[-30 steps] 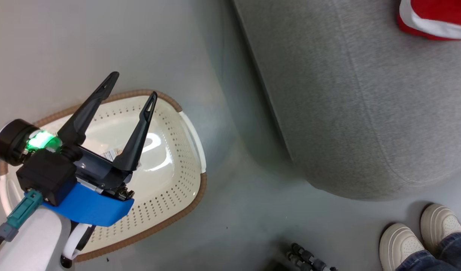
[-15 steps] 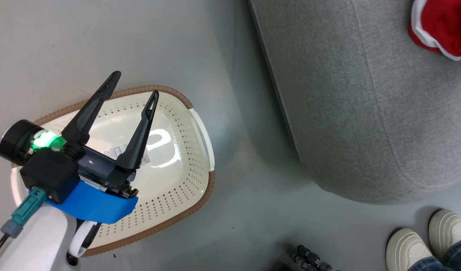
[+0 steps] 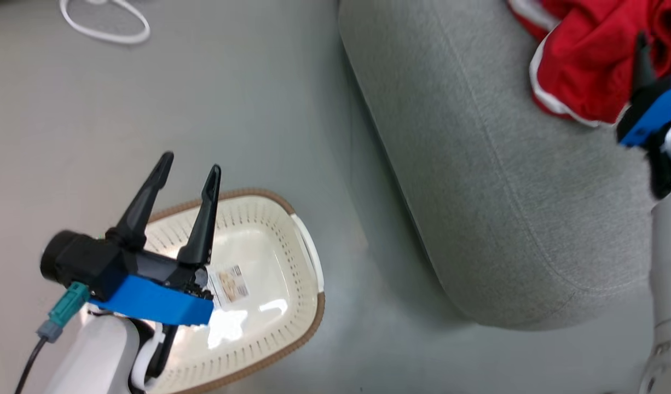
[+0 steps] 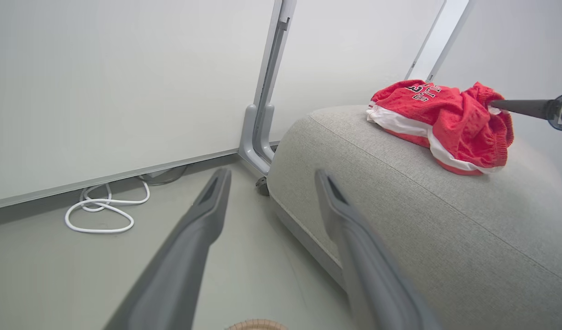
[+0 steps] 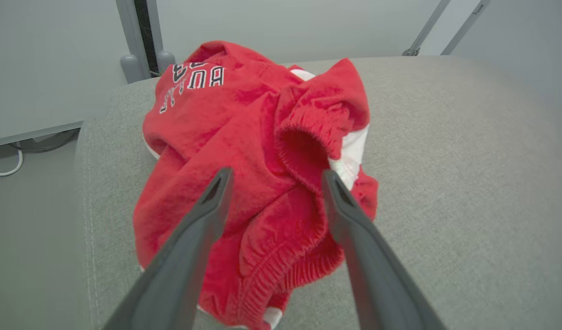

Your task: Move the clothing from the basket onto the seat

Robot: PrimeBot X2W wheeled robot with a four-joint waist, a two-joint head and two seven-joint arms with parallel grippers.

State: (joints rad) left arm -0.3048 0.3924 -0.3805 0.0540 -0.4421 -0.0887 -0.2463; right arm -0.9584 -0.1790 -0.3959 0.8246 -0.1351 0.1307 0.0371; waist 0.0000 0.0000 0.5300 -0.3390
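The clothing (image 5: pixel 244 137) lies crumpled in a red heap on the seat (image 5: pixel 446 160). The right gripper (image 5: pixel 276 174) hovers over it, jaws spread wide and gripping nothing. The left gripper (image 3: pixel 190 164), jaws equally wide and empty, hangs above the basket (image 3: pixel 297 257) on the floor (image 3: pixel 204 82).

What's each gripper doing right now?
Left gripper: open, empty, above the basket.
Right gripper: open, over the clothing on the seat.

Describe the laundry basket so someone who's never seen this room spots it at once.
Start at the big grey seat. On the floor to its left in the head view stands the basket: cream perforated plastic, brown woven-look rim, a paper label on its bottom.
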